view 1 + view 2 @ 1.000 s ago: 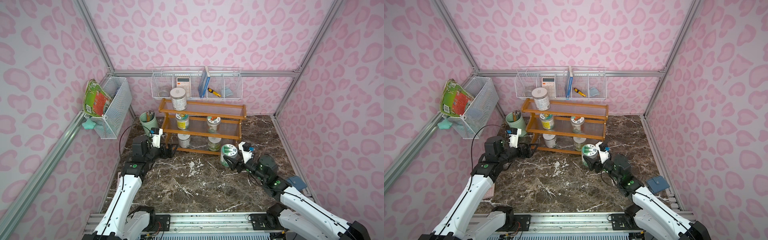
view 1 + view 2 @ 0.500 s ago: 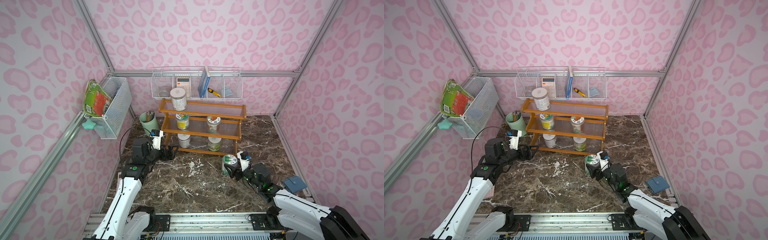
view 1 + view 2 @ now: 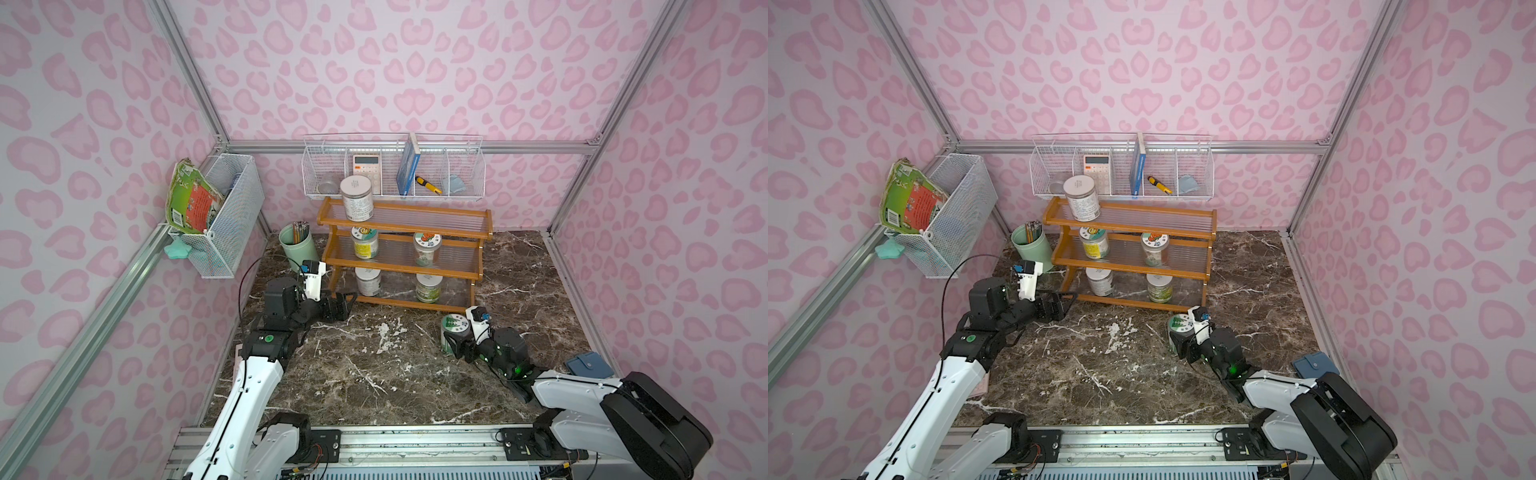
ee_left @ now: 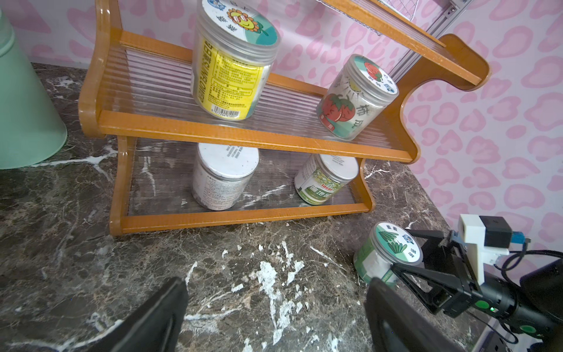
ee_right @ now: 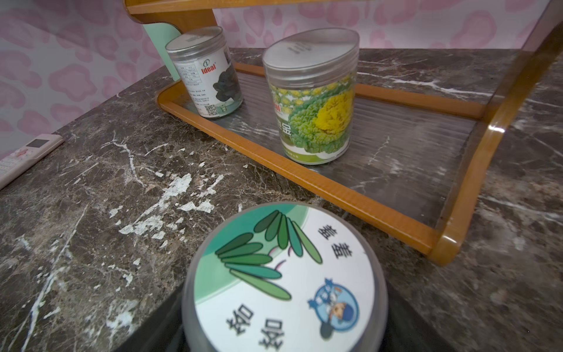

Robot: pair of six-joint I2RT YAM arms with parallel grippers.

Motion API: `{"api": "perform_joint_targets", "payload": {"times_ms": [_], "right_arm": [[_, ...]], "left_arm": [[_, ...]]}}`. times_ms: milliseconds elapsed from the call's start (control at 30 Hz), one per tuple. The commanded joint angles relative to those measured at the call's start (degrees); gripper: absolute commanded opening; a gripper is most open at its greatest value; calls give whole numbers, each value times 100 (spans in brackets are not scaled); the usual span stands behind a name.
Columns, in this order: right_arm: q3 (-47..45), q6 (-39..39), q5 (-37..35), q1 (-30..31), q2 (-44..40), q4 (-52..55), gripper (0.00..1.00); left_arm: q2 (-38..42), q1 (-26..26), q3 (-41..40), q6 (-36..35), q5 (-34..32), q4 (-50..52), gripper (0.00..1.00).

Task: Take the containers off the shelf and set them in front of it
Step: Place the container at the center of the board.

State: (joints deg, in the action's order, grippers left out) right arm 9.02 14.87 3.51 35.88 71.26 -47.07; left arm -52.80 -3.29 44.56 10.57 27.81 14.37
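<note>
Green-lidded jar (image 3: pixel 455 325) has been lowered onto the tabletop (image 3: pixel 374 374) before the shelf (image 3: pixel 399 272), right tool (image 3: pixel 456 338) clamped on it, left tool (image 3: pixel 343 305) apart; 5 jars (image 3: pixel 357 198) remain shelved.

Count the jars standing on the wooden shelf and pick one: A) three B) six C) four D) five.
D: the shelf holds the top-tier jar, the sunflower jar and tomato jar on the middle tier, and the dark-picture jar and cabbage jar on the bottom; the green-leaf jar is off it, in the right hand.
</note>
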Motion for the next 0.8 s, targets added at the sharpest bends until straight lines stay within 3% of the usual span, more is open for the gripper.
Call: {"api": "perform_joint_targets", "payload": {"times_ms": [0, 167, 367, 667, 767], "right_arm": [[-75, -29, -208, 16, 116, -750, 62], [-147, -33, -393, 34, 437, -1042, 67], [-234, -6, -546, 99, 789, -1360, 78], [-414, -169, -985, 192, 720, -1595, 98], [-458, -243, -1063, 196, 666, -1712, 99]], "left_arm": [[18, 4, 0, 49, 5, -71, 95], [42, -5, -17, 44, -13, -90, 95], [83, -7, -35, 39, -52, -92, 95], [70, -31, -47, 30, -68, -85, 95], [64, -38, -43, 25, -65, -89, 95]]}}
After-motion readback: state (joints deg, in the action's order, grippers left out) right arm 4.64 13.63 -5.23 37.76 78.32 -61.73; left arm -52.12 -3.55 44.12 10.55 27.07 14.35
